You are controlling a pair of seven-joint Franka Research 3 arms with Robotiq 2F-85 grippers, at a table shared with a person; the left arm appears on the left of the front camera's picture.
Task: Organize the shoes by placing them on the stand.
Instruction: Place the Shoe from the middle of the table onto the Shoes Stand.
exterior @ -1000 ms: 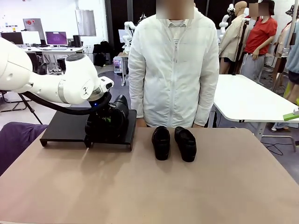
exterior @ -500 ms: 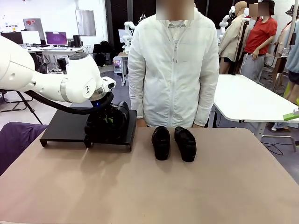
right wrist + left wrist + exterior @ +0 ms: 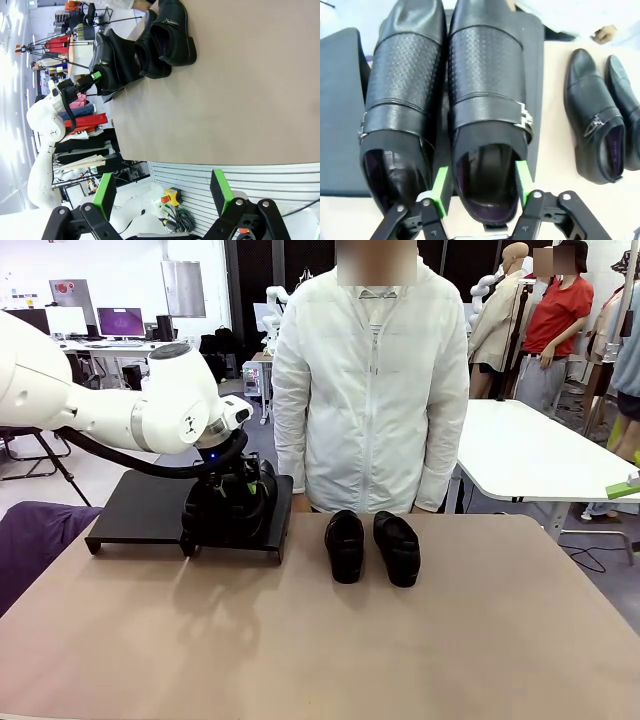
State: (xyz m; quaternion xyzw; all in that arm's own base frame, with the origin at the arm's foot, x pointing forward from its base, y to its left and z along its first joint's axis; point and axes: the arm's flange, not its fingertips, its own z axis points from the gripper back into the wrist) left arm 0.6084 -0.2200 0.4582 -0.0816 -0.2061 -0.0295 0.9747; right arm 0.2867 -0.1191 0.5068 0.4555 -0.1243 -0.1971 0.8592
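Note:
Two black shoes point(image 3: 405, 100) point(image 3: 487, 105) lie side by side on the right section of the black stand point(image 3: 140, 508), toes pointing away from me. My left gripper point(image 3: 481, 185) hovers at the heel of the right-hand one, open, with one green pad on each side of the heel opening. In the front view this gripper point(image 3: 235, 490) sits low over the pair on the stand. Two more shoes point(image 3: 345, 545) point(image 3: 397, 548) rest on the tan table to the right of the stand. My right gripper point(image 3: 162, 192) stands open off the table's near edge with nothing between its fingers.
A person in a white jacket point(image 3: 370, 380) stands at the far edge behind the loose pair, hands down. The stand's left section point(image 3: 340, 100) is bare. A purple cloth point(image 3: 30, 530) lies beside the table's left edge. The near half of the tan table point(image 3: 330, 650) is free.
My left gripper's jaws have spread apart at the heel of the shoe on the stand, letting it go. The left wrist has shifted slightly right. The loose shoes have not moved.

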